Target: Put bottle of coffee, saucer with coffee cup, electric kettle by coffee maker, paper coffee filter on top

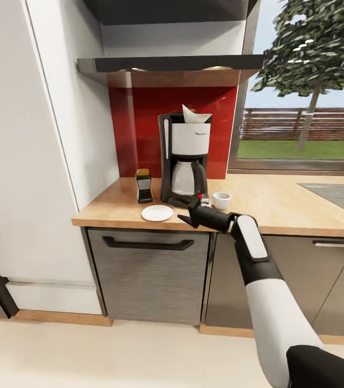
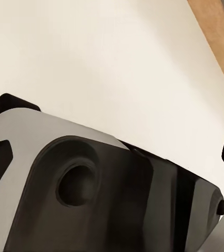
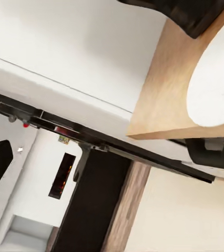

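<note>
On the counter (image 1: 279, 205) the cup (image 1: 221, 200) sits just right of my right claw (image 1: 185, 219), saucer (image 1: 157, 213) left; probably fingers apart, I cannot tell.

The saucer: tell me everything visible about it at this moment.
The saucer is a plain white round dish, ceramic by its look, lying flat and empty near the front edge of the wooden countertop. It sits just in front of the coffee maker and right of the bottle of coffee, touching neither. The coffee cup stands apart. The right gripper hovers beside its rim.
</note>
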Motion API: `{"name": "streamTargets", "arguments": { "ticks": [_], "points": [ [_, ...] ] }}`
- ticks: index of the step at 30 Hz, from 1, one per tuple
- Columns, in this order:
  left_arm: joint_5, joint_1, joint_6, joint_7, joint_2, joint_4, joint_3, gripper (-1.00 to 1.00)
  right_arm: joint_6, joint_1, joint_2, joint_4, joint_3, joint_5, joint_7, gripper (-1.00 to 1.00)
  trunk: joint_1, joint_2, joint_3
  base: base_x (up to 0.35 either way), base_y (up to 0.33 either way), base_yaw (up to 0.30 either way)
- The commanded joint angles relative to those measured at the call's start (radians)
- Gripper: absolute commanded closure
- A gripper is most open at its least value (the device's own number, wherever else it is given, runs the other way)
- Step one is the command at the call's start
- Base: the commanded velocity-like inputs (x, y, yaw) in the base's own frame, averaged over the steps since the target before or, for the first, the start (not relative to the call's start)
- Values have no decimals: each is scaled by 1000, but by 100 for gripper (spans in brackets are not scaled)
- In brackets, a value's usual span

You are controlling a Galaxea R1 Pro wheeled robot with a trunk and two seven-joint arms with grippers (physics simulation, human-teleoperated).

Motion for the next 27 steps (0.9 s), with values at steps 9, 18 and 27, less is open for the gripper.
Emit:
{"name": "streamTargets", "arguments": {
  "ticks": [9,18,27],
  "points": [
    [8,1,-2,-4,0,-4,-10,-100,9,236,-187,-203,181,8,141,-100,0,0,-1,-1,0,0],
    [8,1,6,-15,0,-28,-6,-100,-76,658,-295,-221,219,365,322,-100,0,0,-1,0,0,0],
    [10,1,20,-15,-31,-29,160,-100,-407,911,-423,-33,193,726,695,-100,0,0,-1,0,0,0]
  ]
}}
